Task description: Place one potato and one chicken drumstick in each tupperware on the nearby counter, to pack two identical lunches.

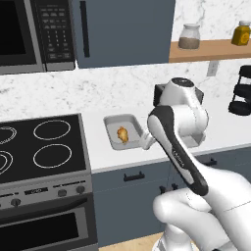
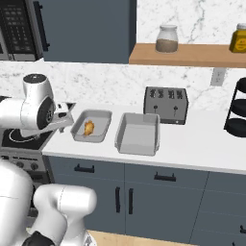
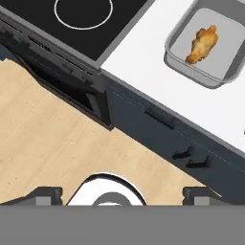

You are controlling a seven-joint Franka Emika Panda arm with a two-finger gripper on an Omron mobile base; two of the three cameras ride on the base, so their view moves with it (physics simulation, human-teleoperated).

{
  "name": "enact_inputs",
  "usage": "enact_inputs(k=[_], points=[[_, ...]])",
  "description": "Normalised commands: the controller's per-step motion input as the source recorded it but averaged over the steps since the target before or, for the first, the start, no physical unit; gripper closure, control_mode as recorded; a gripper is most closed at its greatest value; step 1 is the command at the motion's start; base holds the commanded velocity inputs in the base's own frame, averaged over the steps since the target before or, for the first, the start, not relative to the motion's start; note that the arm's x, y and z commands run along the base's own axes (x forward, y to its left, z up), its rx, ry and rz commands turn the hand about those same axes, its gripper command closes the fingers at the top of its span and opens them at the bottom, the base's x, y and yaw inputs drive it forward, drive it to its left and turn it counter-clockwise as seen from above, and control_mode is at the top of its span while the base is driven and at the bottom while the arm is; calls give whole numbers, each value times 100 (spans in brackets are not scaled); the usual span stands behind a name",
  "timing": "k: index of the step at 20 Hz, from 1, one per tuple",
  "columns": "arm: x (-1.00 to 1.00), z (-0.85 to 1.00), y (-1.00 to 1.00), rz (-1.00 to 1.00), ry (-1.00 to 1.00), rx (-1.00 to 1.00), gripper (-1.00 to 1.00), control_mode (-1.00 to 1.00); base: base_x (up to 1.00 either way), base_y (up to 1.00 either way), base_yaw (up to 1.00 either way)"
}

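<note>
Two light-grey tupperware trays sit side by side on the white counter [image 2: 192, 144]. The smaller tupperware [image 2: 99, 120] [image 1: 111, 120] [image 3: 230, 44] holds one golden-brown chicken drumstick [image 2: 89, 128] [image 1: 122, 134] [image 3: 202, 44]. To its right, the larger tupperware [image 2: 139, 137] has nothing in it. My gripper [image 3: 123, 195] is open with nothing between its fingers. It hangs off the counter's front edge near the stove, left of the smaller tray, and looks down at the floor. The potato is out of view.
A black stove top [image 1: 44, 147] with ring burners adjoins the counter on the left, with an oven below and a microwave [image 1: 29, 34] above. A toaster [image 2: 166, 104] stands behind the larger tray. A black rack [image 2: 238, 110] is at far right, under a jar shelf [image 2: 182, 54].
</note>
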Motion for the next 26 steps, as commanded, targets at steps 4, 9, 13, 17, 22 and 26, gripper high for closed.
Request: enact_inputs(k=[4, 9, 13, 17, 22, 26], points=[[-89, 79, -33, -13, 0, 30, -100, -100, 0, 0, 0], [-92, 66, -24, -25, 10, 12, -100, -100, 0, 0, 0], [-56, 45, -3, -38, 17, 0, -100, -100, 0, 0, 0], [0, 19, -10, -27, 13, 0, -100, -100, 0, 0, 0], [54, 2, -53, 3, 20, 1, -100, -100, 0, 0, 0], [7, -2, -14, 15, 18, -14, -100, -100, 0, 0, 0]])
